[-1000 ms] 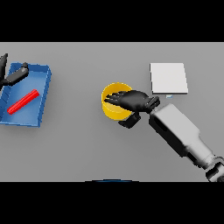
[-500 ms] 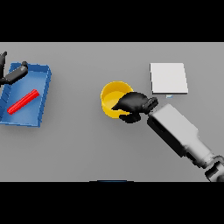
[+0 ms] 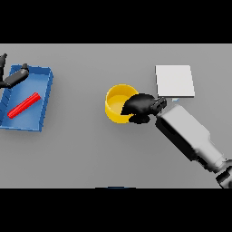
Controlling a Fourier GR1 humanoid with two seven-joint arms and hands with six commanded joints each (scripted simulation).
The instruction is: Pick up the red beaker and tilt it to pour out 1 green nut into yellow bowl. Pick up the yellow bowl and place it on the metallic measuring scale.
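Observation:
The yellow bowl stands upright on the grey table, near the centre. My right hand is at its right rim, with fingers curled over the edge and the thumb outside below it. The visible part of the bowl's inside shows only yellow. A red beaker lies on its side in the blue tray at the far left. My left hand hangs over that tray's back corner with straight fingers, holding nothing. The pale metallic scale lies flat behind my right forearm.
The blue tray has raised walls and sits against the view's left edge. My right forearm crosses the table's right side from the lower right corner. A strip of bare table separates the bowl from the scale.
My right hand has drawn back to the right, from lying across the bowl's top to gripping its right rim. The bowl, tray, beaker and left hand have stayed put.

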